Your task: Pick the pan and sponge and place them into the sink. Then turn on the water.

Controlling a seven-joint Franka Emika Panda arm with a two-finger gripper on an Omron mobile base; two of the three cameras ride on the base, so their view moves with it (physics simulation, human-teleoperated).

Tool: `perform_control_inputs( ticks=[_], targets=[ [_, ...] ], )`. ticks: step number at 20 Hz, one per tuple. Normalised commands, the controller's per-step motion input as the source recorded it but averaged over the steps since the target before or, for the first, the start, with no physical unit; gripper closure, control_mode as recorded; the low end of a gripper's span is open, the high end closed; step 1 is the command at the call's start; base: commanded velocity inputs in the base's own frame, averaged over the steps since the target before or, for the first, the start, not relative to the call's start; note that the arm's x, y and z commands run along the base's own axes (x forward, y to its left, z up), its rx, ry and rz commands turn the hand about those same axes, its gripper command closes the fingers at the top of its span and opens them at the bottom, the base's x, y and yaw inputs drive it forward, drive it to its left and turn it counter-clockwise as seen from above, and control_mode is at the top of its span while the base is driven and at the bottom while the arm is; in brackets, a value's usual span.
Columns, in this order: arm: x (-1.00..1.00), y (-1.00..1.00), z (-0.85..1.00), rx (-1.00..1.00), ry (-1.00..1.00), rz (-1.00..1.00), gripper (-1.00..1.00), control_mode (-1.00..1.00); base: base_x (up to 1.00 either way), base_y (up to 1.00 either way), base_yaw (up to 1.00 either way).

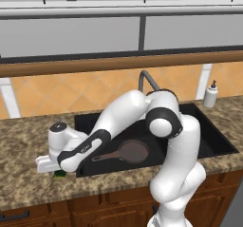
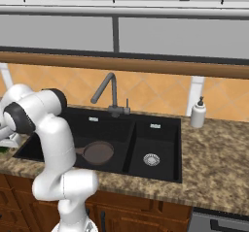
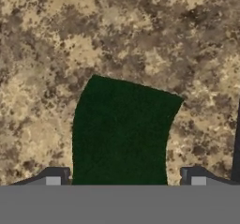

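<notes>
Sponge (image 3: 121, 134) between claw (image 3: 125, 180) tips, arm bent low over counter (image 1: 28, 131).

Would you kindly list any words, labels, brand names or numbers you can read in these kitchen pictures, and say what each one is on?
No text can be read in any view.
Robot forearm: a small pale mark, too blurred to read.
Soap dispenser: plain, no label visible.
Sink: two small pale tabs on the back wall, no legible lettering.
Sponge and pan: unmarked.
</notes>
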Motion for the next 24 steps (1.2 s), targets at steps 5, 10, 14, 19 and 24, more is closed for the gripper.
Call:
perform_control_inputs(
  ticks=[5, 10, 14, 19, 24],
  targets=[
    [0.0, 0.0, -0.03, 0.0, 0.0, 0.0, 1.0, -1.0, 0.0, 0.0, 0.0],
    [0.0, 0.0, 0.0, 0.0, 0.0, 0.0, 1.0, -1.0, 0.0, 0.0, 0.0],
    [0.0, -0.07, 0.02, 0.0, 0.0, 0.0, 1.0, -1.0, 0.0, 0.0, 0.0],
    [-0.01, -0.45, 0.24, 0.0, 0.0, 0.0, 1.0, -1.0, 0.0, 0.0, 0.0],
    [0.0, -0.5, 0.37, 0.0, 0.0, 0.0, 1.0, -1.0, 0.0, 0.0, 0.0]
  ],
)
